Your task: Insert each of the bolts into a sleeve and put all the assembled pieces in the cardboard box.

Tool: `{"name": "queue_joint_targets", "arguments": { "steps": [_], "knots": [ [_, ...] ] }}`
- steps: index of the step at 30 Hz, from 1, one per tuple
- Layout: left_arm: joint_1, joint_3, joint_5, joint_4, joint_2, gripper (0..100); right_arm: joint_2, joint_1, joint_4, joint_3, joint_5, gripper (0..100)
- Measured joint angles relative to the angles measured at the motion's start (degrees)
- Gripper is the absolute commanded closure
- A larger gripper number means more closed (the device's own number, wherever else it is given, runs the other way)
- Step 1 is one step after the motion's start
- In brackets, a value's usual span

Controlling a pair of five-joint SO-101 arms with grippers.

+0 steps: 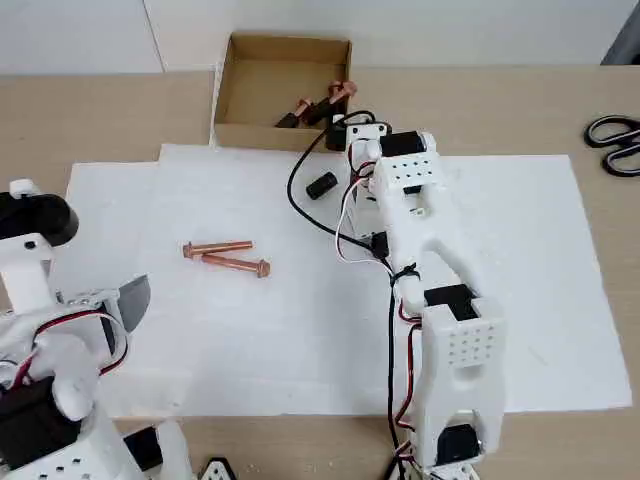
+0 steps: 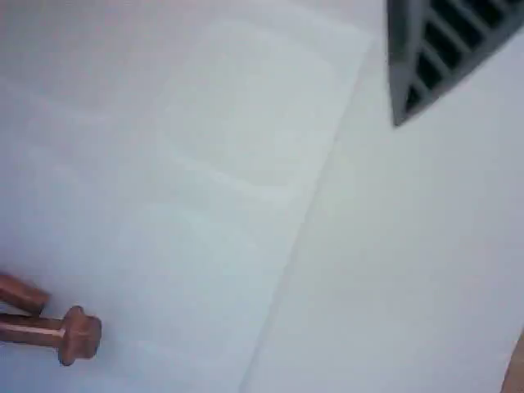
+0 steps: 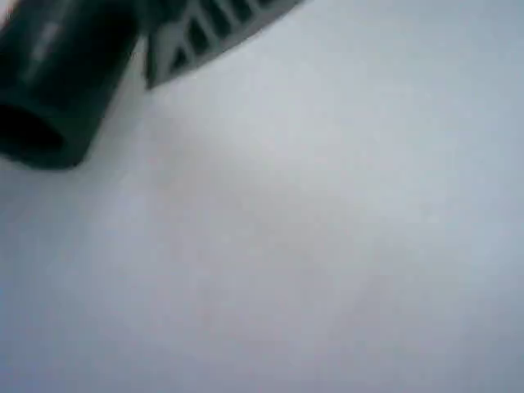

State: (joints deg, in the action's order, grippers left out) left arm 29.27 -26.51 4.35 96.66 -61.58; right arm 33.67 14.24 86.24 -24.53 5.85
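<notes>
Box [image 1: 250,130]: open cardboard box on the tabletop [image 1: 100,110], touching the far edge of the white sheet [image 1: 250,340].
Assembled pieces: three copper bolts in black sleeves [image 1: 298,108] [image 1: 335,95] lie inside the box, in the corner nearest the right claw.
Loose sleeve [image 1: 321,185]: black, lying on the sheet just outside the box's near wall, on the arms' side.
Loose bolts: two bare copper bolts [image 1: 218,248] [image 1: 236,265] lie side by side and touching on the sheet, well apart from the box on the arms' side, and nearer the left arm.
Right claw [image 1: 345,130]: at the box's near wall, by the corner that holds the pieces. How wide it stands cannot be told. In the right wrist view one grey finger [image 3: 209,29] shows just beside the sleeve [image 3: 49,82], whose open end faces the camera. It is unclear whether they touch.
Left claw [image 1: 130,300]: over the sheet, far from the box, beyond the bolts. Its opening cannot be told. The left wrist view shows one grey finger [image 2: 446,53] above bare sheet, well apart from a bolt head [image 2: 74,334] and a second bolt's end [image 2: 20,293].
Scissors [image 1: 613,140]: on the tabletop, far to the side of the box, beyond the right arm.
</notes>
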Motion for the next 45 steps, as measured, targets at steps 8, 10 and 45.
{"name": "queue_joint_targets", "arguments": {
  "steps": [8, 10, 45],
  "knots": [
    [0.0, 0.0, 0.0, 0.0, 0.0, 67, 1.3, 0.0, -0.1, -0.2, -0.5, 83.0],
    [0.0, 0.0, 0.0, 0.0, 0.0, 67, 2.5, 0.0, -0.1, -0.3, -1.2, 83.0],
    [-1.1, 3.1, -1.8, 0.0, 18.8, 67, -16.4, -4.8, 11.3, -8.1, 0.9, 99.5]
  ]
}}
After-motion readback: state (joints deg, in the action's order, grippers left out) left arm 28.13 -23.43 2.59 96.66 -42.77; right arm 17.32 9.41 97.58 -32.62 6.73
